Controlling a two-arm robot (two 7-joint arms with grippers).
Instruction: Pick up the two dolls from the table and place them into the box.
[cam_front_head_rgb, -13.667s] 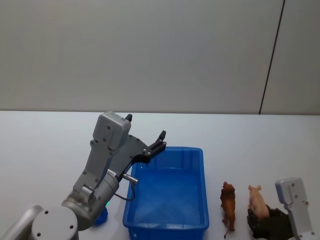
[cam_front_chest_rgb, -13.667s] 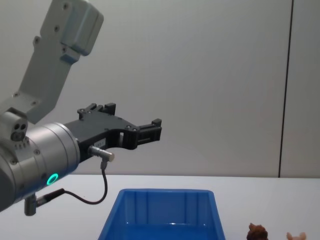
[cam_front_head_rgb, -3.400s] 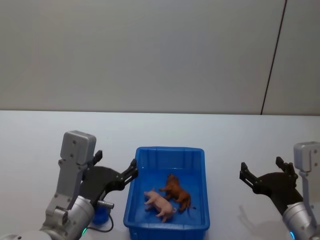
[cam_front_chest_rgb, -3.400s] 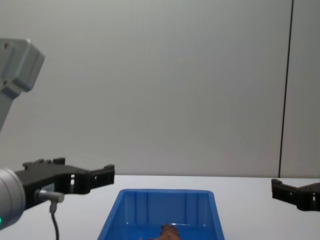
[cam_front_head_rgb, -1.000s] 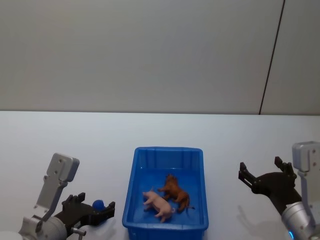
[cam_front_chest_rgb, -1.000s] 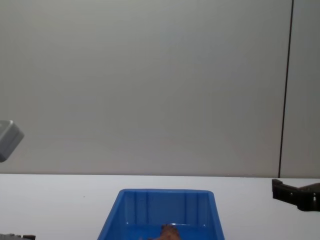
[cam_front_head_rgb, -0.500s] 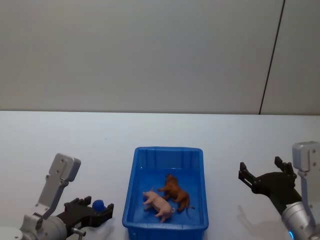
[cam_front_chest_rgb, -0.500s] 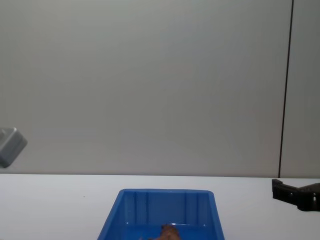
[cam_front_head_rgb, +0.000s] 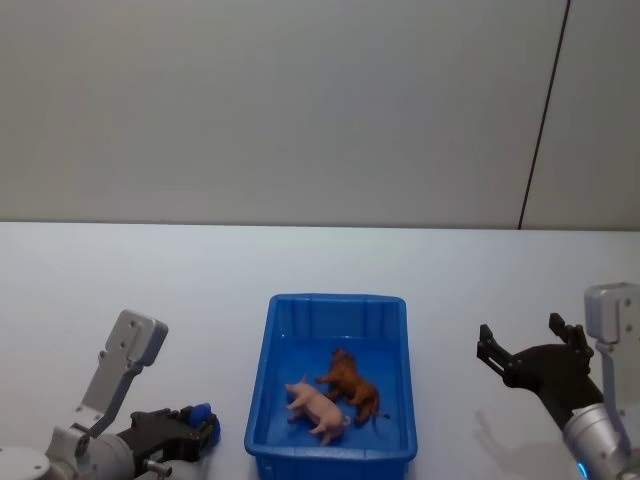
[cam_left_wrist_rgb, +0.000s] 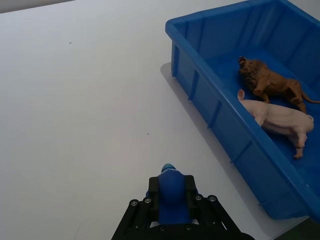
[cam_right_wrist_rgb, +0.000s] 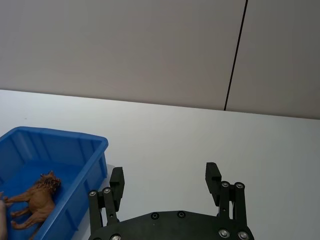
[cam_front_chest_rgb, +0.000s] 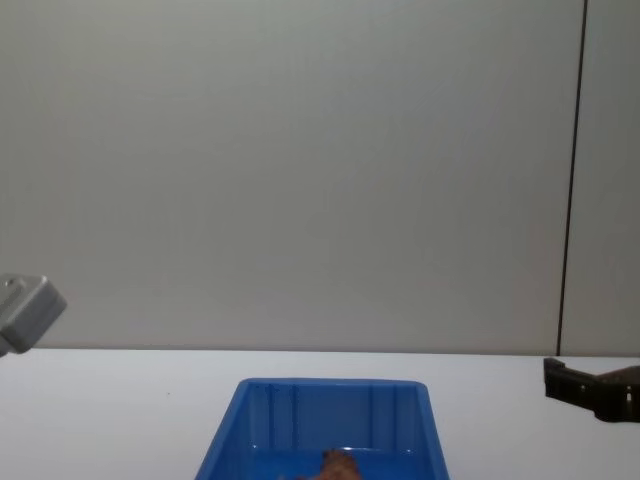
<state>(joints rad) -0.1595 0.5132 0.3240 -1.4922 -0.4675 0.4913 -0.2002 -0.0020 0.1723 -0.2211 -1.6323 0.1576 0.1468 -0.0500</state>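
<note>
Both dolls lie inside the box. They look light and rigid (best gripped across the body). Our right hand is spread; our left hand pinches a blue object.
</note>
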